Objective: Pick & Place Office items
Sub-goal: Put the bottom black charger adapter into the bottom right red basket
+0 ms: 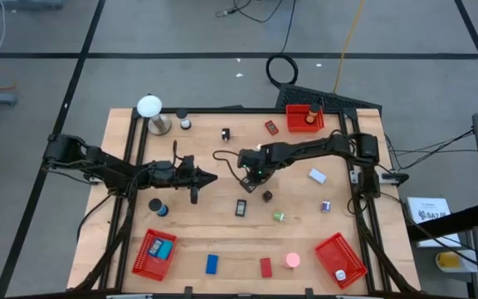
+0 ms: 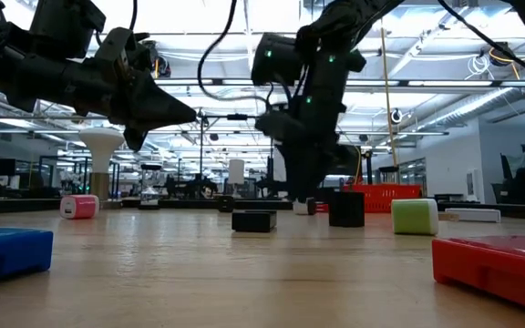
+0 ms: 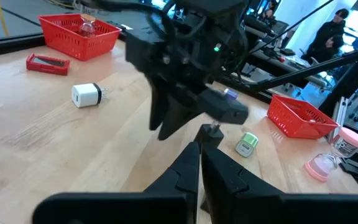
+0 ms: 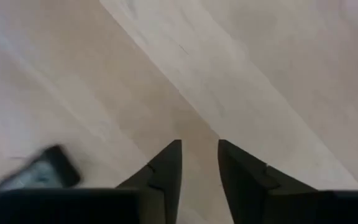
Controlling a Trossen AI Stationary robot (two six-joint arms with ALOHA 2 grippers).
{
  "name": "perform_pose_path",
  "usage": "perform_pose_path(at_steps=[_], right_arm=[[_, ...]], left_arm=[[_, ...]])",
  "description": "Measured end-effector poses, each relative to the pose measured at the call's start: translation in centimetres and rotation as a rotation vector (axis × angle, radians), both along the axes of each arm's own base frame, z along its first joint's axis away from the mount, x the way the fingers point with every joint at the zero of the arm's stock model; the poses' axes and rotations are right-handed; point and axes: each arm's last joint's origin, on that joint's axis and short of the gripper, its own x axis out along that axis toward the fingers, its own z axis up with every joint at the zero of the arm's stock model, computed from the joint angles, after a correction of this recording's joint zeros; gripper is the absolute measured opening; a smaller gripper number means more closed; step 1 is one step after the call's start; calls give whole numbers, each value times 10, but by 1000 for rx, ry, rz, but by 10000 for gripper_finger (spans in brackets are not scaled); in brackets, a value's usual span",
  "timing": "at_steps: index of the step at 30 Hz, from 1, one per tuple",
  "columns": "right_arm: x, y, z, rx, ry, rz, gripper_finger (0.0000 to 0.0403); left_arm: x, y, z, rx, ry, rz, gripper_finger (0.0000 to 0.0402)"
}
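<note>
The right end effector [image 4: 199, 163] is held slightly spread, empty, above the wooden surface [image 4: 260, 74], apparently for grasping; the left end effector [image 3: 201, 163] is pressed together.

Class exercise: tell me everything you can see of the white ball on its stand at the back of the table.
The white ball is round, smooth and matte, sitting on a short metal stand with a wider round foot. It stands upright near the table's back left corner. Neither gripper touches it; a small dark-and-white piece lies just beside it.

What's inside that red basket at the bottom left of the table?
In the top view, the basket holds a blue block. Something teal shows beside it, too small to identify. Anything lying under the block is hidden.
</note>
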Motion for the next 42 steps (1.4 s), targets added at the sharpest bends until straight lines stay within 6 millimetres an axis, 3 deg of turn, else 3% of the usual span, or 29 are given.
perform_pose_path(at_steps=[5, 9, 13, 19, 24, 34, 42], right_arm=[[-17, 4, 32, 12, -3, -19, 104], [-38, 16, 58, 31, 35, -42, 149], [-45, 33, 66, 89, 48, -91, 205], [-37, 53, 50, 102, 87, -101, 264], [-31, 55, 31, 88, 150, -96, 278], [-25, 55, 7, 76, 221, -81, 257], [-24, 56, 7, 92, 215, -92, 207]], left_arm=[[0, 0, 0, 1, 3, 0, 3], [0, 0, -1, 6, 9, -1, 17], [0, 0, -2, 9, 18, -1, 20], [0, 0, -2, 18, 21, -3, 16], [0, 0, -2, 19, 22, -3, 3], [0, -1, -2, 11, 20, -4, 16], [0, 0, -2, 3, 19, -3, 14]])
